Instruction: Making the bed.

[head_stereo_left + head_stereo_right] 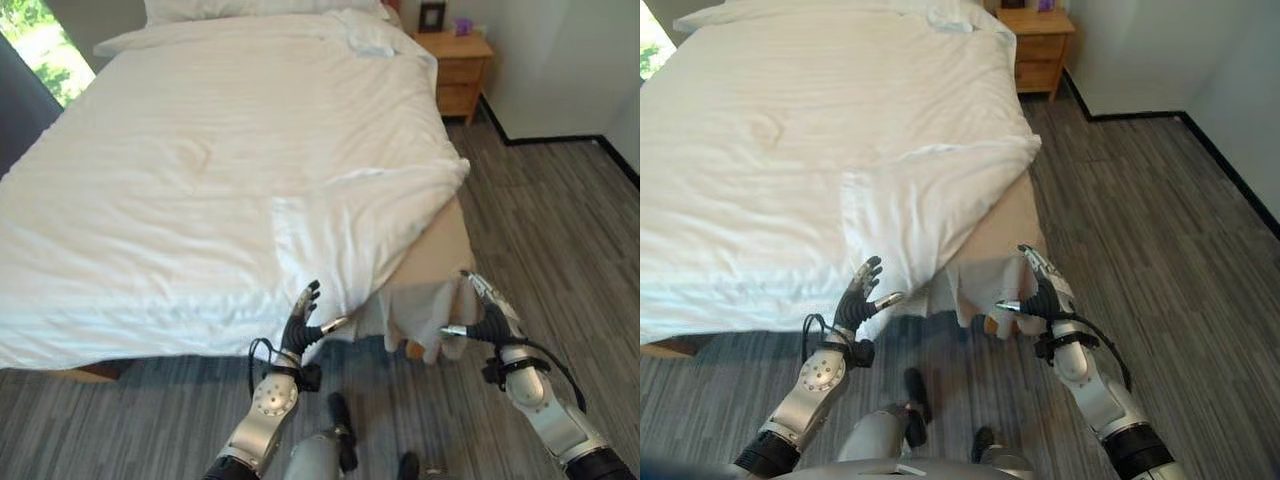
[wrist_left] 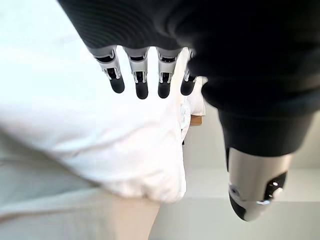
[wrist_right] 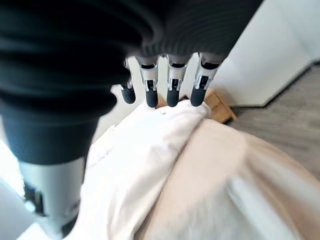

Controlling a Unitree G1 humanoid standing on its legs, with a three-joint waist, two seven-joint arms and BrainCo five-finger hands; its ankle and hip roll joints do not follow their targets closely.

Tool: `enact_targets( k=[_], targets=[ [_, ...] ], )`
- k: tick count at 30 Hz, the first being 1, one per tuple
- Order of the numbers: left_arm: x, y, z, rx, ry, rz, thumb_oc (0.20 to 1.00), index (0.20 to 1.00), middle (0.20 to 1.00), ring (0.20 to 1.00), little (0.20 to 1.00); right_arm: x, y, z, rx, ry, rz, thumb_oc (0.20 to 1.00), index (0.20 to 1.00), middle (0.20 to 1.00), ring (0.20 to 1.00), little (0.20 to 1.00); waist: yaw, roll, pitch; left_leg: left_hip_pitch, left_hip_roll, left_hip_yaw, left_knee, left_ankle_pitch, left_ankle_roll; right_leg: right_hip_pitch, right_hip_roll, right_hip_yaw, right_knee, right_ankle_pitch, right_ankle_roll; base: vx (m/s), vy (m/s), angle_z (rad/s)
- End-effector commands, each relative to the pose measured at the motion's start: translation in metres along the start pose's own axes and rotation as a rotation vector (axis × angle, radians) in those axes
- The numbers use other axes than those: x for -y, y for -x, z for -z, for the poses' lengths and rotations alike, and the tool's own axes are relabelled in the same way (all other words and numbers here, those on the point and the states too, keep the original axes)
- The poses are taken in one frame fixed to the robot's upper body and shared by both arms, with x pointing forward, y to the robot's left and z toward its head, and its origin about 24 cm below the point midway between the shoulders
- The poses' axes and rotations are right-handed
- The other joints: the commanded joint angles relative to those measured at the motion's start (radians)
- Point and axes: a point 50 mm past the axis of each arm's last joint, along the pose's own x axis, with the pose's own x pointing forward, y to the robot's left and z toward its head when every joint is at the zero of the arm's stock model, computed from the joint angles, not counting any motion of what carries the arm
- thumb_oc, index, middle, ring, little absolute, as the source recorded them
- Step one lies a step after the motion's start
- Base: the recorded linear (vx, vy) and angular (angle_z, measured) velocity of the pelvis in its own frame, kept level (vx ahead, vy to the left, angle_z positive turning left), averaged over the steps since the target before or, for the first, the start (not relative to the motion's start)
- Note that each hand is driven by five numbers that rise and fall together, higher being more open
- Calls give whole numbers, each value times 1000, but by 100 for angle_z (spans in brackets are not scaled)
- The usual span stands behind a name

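Rumpled white duvet [image 1: 220,190] bares tan mattress corner [image 1: 440,255].

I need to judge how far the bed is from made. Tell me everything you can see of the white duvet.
The white duvet is a soft, faintly striped cloth spread over most of the bed, lightly creased. It lies skewed: its near right corner is pulled back, baring the beige mattress corner, and its near edge hangs over the foot. The left robot hand is open close to that edge; the right robot hand is open beside the bared corner.
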Motion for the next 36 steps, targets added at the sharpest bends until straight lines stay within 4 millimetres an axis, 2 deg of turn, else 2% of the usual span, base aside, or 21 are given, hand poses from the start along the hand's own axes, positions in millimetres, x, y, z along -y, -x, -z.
enact_targets(
  k=[1, 2, 4, 5, 6, 7, 10, 12, 13, 14, 17, 18, 21, 23, 27, 30, 31, 32, 33, 35, 36],
  targets=[
    [-1, -9, -34, 167, -35, 12, 1000, 1000, 1000, 1000, 1000, 49, -25, -22, 98, 68, 325, 1000, 1000, 1000, 1000, 1000, -7, -35, -18, 88, 8, -69, -55, -43, -2, -81, -32, 21, 367, 161, 158, 251, 82, 32],
    [-3, -10, -36, 176, -54, 6, 1000, 1000, 1000, 1000, 1000, 61, -26, -25, 111, 77, 406, 1000, 1000, 1000, 1000, 1000, -21, -17, -16, 111, 28, -84, -65, -41, -3, -135, -17, 37, 424, 188, 158, 373, 133, 58],
    [-4, -10, -37, 182, -72, 8, 1000, 1000, 1000, 1000, 1000, 83, -32, -37, 165, 118, 537, 1000, 1000, 1000, 1000, 1000, -29, -6, -10, 137, 26, -119, -67, -56, -3, -198, -42, 39, 435, 161, 142, 323, 56, 99],
    [-6, -9, -35, 174, -91, 11, 1000, 1000, 1000, 1000, 1000, 97, -33, -51, 223, 119, 628, 1000, 1000, 1000, 1000, 1000, -38, -16, -8, 149, 16, -158, -67, -71, -15, -212, -70, 43, 318, 124, 106, 375, -84, 93],
    [-5, -8, -32, 161, -96, 20, 1000, 1000, 1000, 1000, 1000, 101, -33, -57, 251, 116, 648, 1000, 1000, 1000, 1000, 1000, -43, -25, -10, 159, 8, -189, -67, -90, -22, -207, -81, 57, 224, 96, 93, 350, -153, 90],
    [-4, -7, -30, 154, -92, 29, 1000, 1000, 1000, 1000, 1000, 101, -33, -59, 261, 109, 645, 1000, 1000, 1000, 1000, 1000, -44, -34, -13, 157, 5, -214, -67, -92, -31, -212, -85, 88, 119, 104, 81, 203, -113, 96],
    [-3, -5, -26, 140, -95, 41, 1000, 1000, 1000, 1000, 1000, 99, -33, -59, 260, 98, 638, 1000, 1000, 1000, 1000, 1000, -50, -44, -22, 164, -1, -242, -67, -106, -38, -192, -86, 119, 3, 120, 81, 151, -82, 106],
    [-1, -4, -23, 126, -95, 61, 1000, 1000, 1000, 1000, 1000, 91, -36, -56, 245, 86, 582, 1000, 1000, 1000, 1000, 1000, -46, -65, -33, 172, -16, -285, -67, -124, -39, -168, -93, 183, -83, 146, 84, 186, -80, 110],
    [-2, -1, -18, 99, -89, 58, 1000, 1000, 1000, 1000, 1000, 84, -37, -57, 239, 65, 547, 1000, 1000, 1000, 1000, 1000, -35, -77, -41, 180, -20, -294, -67, -128, -39, -151, -107, 171, -89, 164, 96, 204, -224, 86],
    [-5, 5, -8, 49, -65, 47, 1000, 1000, 1000, 1000, 1000, 61, -50, -66, 257, -2, 417, 1000, 1000, 1000, 1000, 1000, -1, -82, -54, 176, -13, -304, -67, -128, -45, -128, -111, 157, -103, 201, 107, 169, -252, 63],
    [-11, 17, 2, -4, -23, 30, 1000, 1000, 1000, 1000, 1000, 28, -64, -72, 222, -164, 260, 1000, 1000, 1000, 1000, 1000, 24, -76, -66, 176, -7, -316, -67, -125, -53, -88, -113, 126, -140, 196, 93, 106, -105, 19],
    [-11, 17, 2, -4, -23, 29, 1000, 1000, 1000, 1000, 1000, 28, -64, -72, 223, -164, 260, 1000, 1000, 1000, 1000, 1000, 22, -77, -65, 177, -7, -318, -67, -125, -53, -87, -113, 125, -141, 196, 93, 122, -47, 20],
    [-16, 29, 16, -70, 21, 9, 1000, 1000, 1000, 1000, 1000, 8, -83, -82, 210, -188, 170, 1000, 1000, 1000, 1000, 1000, 66, -72, -81, 180, -5, -334, -67, -123, -61, -51, -113, 97, -168, 186, 82, 100, -39, 12],
    [-20, 34, 21, -97, 53, -14, 1000, 1000, 1000, 1000, 1000, -8, -99, -91, 201, -146, 91, 1000, 1000, 1000, 1000, 1000, 114, -66, -87, 176, -1, -357, -67, -113, -71, -28, -108, 65, -174, 171, 71, 112, -48, 15],
    [-20, 37, 24, -120, 86, -2, 1000, 1000, 1000, 1000, 1000, -30, -112, -71, 52, -101, 0, 1000, 1000, 1000, 1000, 1000, 171, -59, -80, 148, -5, -424, -67, -92, -85, -11, -107, -5, -178, 152, 64, 35, -42, 39],
    [-19, 37, 25, -130, 96, 21, 1000, 1000, 1000, 1000, 1000, -45, -112, -39, -151, -98, -59, 1000, 1000, 1000, 1000, 1000, 205, -52, -72, 111, -16, -476, -67, -74, -92, -9, -105, -58, -185, 144, 59, 21, -41, 81],
    [-19, 37, 25, -130, 96, 20, 1000, 1000, 1000, 1000, 1000, -45, -113, -39, -150, -99, -58, 1000, 1000, 1000, 1000, 1000, 204, -52, -72, 111, -16, -477, -67, -74, -92, -9, -105, -58, -184, 144, 59, -54, -20, 64],
    [-17, 35, 23, -123, 96, 54, 1000, 1000, 1000, 1000, 1000, -45, -112, -13, -298, -65, -79, 1000, 1000, 1000, 1000, 1000, 237, -33, -55, 76, -23, -503, -67, -56, -98, -23, -103, -86, -185, 140, 56, -99, -8, 67],
    [-17, 32, 21, -118, 95, 71, 1000, 1000, 1000, 1000, 1000, -39, -111, 0, -368, -52, -70, 1000, 1000, 1000, 1000, 1000, 248, -22, -43, 52, -26, -519, -67, -44, -102, -36, -104, -100, -184, 140, 55, -150, 1, 74],
    [-16, 30, 19, -107, 99, 95, 1000, 1000, 1000, 1000, 1000, -24, -109, 22, -466, -39, -38, 1000, 1000, 1000, 1000, 1000, 266, 2, -22, 5, -33, -534, -67, -25, -111, -63, -107, -123, -192, 143, 55, -125, 30, 55],
    [-16, 30, 19, -107, 99, 96, 1000, 1000, 1000, 1000, 1000, -24, -109, 22, -466, -39, -38, 1000, 1000, 1000, 1000, 1000, 266, 2, -23, 4, -33, -534, -67, -25, -111, -64, -107, -123, -192, 143, 55, -123, 77, 38]
  ],
)
